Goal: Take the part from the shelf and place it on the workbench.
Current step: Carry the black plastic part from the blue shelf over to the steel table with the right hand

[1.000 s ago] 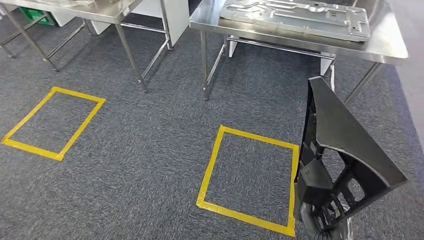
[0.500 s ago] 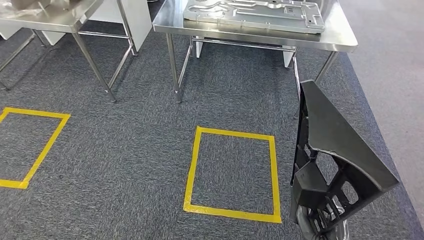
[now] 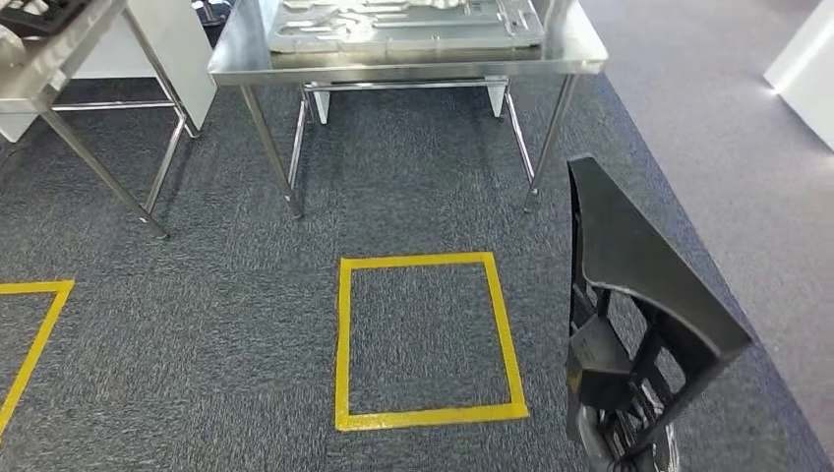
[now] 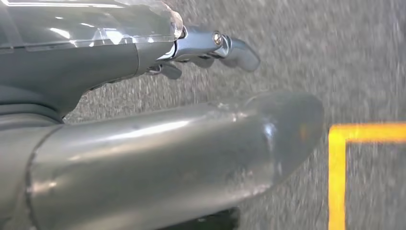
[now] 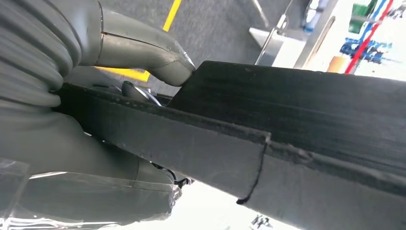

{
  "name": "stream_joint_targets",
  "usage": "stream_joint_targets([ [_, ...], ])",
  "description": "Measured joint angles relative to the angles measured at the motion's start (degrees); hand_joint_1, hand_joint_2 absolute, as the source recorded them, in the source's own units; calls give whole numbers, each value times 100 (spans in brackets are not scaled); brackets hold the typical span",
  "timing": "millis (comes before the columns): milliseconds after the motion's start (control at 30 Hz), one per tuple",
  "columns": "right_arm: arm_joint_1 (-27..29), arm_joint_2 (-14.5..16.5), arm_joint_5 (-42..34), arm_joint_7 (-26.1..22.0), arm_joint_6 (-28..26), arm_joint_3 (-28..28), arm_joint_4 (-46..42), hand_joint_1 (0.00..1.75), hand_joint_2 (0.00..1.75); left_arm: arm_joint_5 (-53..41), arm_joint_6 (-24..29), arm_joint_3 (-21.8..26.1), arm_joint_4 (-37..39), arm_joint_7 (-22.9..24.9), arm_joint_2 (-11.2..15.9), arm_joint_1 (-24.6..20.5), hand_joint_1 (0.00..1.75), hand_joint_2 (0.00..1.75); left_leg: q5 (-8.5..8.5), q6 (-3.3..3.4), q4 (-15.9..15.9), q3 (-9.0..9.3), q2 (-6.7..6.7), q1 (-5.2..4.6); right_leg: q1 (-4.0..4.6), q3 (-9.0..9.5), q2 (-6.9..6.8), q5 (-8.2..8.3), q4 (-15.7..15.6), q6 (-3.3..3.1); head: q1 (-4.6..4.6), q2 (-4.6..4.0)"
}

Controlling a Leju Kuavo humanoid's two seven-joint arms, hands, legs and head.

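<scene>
The black plastic part (image 3: 629,265), triangular with open ribs, stands on edge at the lower right of the head view. My right hand (image 3: 596,440) grips it from below. In the right wrist view the thumb (image 5: 143,50) presses on the part (image 5: 297,110) and the other fingers are hidden under it. Ahead stands the steel workbench (image 3: 393,69) with a grey pressed metal panel (image 3: 403,25) lying on top. My left hand (image 4: 191,148) hangs over the carpet and holds nothing, its fingers (image 4: 230,48) apart from the thumb.
A yellow tape square (image 3: 423,261) marks the grey carpet in front of the workbench, and a corner of another tape outline (image 3: 39,286) shows at the left. A second steel table (image 3: 59,49) stands at the far left. Lighter floor and a white object (image 3: 802,59) lie to the right.
The camera has moved: the workbench and the tape square have slid left in the picture and now lie straight ahead. The part stays in my right hand.
</scene>
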Motion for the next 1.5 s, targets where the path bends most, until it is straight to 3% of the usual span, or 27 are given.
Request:
stream_joint_targets([
  [67,2,0,178,66,-168,55,-5,175,175,19,-28,0,-42,49,-25,29,0,0,-266,-1,732,-391,-142,1,19,12,103,-33,8,-43,-17,0],
  [100,15,0,254,94,-239,77,-6,175,175,25,-34,0,-64,65,-37,46,0,0,-257,1,908,-514,-158,1,30,27,158,-57,16,-51,-20,-1],
  [133,28,0,303,116,-290,100,-7,175,175,27,-39,0,-89,76,-45,60,0,0,-127,8,860,-533,-161,0,38,50,203,-81,31,-46,-19,-1],
  [200,43,0,346,146,-335,151,-14,175,175,25,-45,0,-135,87,-59,78,0,0,329,44,200,-299,-180,0,45,111,268,-150,75,-17,-22,-1],
  [233,45,0,353,155,-343,172,-19,175,175,23,-47,-1,-154,92,-65,77,0,0,477,65,-160,-158,-199,-11,55,130,288,-190,105,11,-26,-1],
  [300,49,0,363,163,-346,204,-37,175,175,16,-53,-3,-179,100,-81,70,0,0,544,120,-523,-17,-235,-36,64,150,315,-235,132,82,-34,0],
  [400,66,0,386,191,-349,258,-67,175,175,4,-57,-5,-222,127,-134,78,0,0,522,228,-602,51,-228,-40,57,153,304,-211,215,190,-38,0],
  [467,75,0,421,215,-360,303,-93,175,175,-6,-58,-8,-257,150,-166,85,0,0,516,291,-639,136,-210,-19,47,0,211,-346,521,239,-5,0],
  [567,100,0,499,273,-407,406,-115,175,175,-19,-59,-9,-305,192,-186,99,0,0,456,323,-649,200,-175,-17,18,-637,115,-741,1510,308,24,-1],
  [600,117,0,518,302,-424,441,-115,175,175,-25,-60,-9,-317,208,-194,109,0,0,424,320,-649,232,-167,-17,7,-812,108,-755,1711,322,24,0],
  [633,133,0,530,324,-437,471,-115,175,175,-28,-61,-9,-327,219,-204,119,0,0,387,312,-649,276,-163,-16,-1,-889,100,-658,1714,327,26,0],
  [700,152,0,534,365,-454,523,-116,175,175,-33,-65,-9,-348,237,-232,129,0,0,294,284,-652,395,-159,-11,-4,-723,69,-186,1114,303,26,0],
  [733,155,0,532,386,-461,547,-115,175,175,-34,-69,-10,-358,244,-246,130,0,0,246,261,-656,454,-155,-10,10,-596,41,0,757,276,22,-1],
  [767,160,0,530,412,-471,570,-115,175,175,-37,-73,-10,-371,251,-256,126,0,0,202,231,-670,493,-151,-13,32,-499,14,86,478,237,17,0],
  [833,184,1,527,466,-501,600,-116,175,175,-50,-85,-11,-398,265,-269,127,0,0,165,157,-711,567,-134,-23,74,-430,-10,75,273,150,2,1],
  [933,229,9,527,525,-539,622,-116,175,175,-73,-94,-12,-438,281,-278,135,0,0,187,64,-588,656,-129,-24,55,-248,34,68,147,27,-10,1],
  [1000,230,26,517,567,-546,636,-115,175,175,-80,-94,-13,-459,298,-279,124,0,0,60,43,-81,411,-146,-11,46,-103,46,6,100,-45,-41,1],
  [1067,233,43,478,672,-554,647,-115,175,175,-95,-94,-13,-472,329,-283,129,0,0,-250,22,597,-43,-152,-10,64,-7,60,-81,95,-92,-67,1],
  [1133,244,54,409,861,-596,651,-109,175,175,-126,-96,-13,-489,369,-291,167,0,0,-435,7,843,-360,-153,-10,86,114,103,-184,97,-105,-74,0],
  [1167,248,56,363,986,-643,656,-104,175,175,-146,-97,-13,-497,392,-293,186,0,0,-349,15,704,-402,-153,-11,96,190,126,-240,97,-103,-75,0],
  [1233,249,61,260,1346,-841,669,-93,175,175,-191,-103,-11,-512,439,-294,214,0,0,212,87,78,-321,-159,-31,110,344,148,-357,93,-84,-80,0],
  [1300,223,65,223,1761,-1131,677,-76,175,175,-251,-109,-10,-528,491,-292,226,0,0,637,165,-368,-278,-167,-81,113,435,158,-450,94,-36,-68,-1],
  [1333,198,68,267,1949,-1282,678,-69,175,175,-286,-109,-9,-535,516,-290,233,0,0,713,197,-444,-286,-172,-105,106,460,164,-473,107,1,-59,-1],
  [1433,2,74,675,2412,-1768,667,-62,175,175,-429,-92,-17,-538,599,-280,241,0,0,697,275,-559,-179,-176,-105,97,477,157,-466,244,107,-53,1],
  [1500,-289,75,1193,2563,-1994,661,-84,175,175,-515,-61,-40,-523,631,-265,220,0,0,685,318,-628,-51,-168,-72,83,260,128,-565,644,166,-30,1],
])
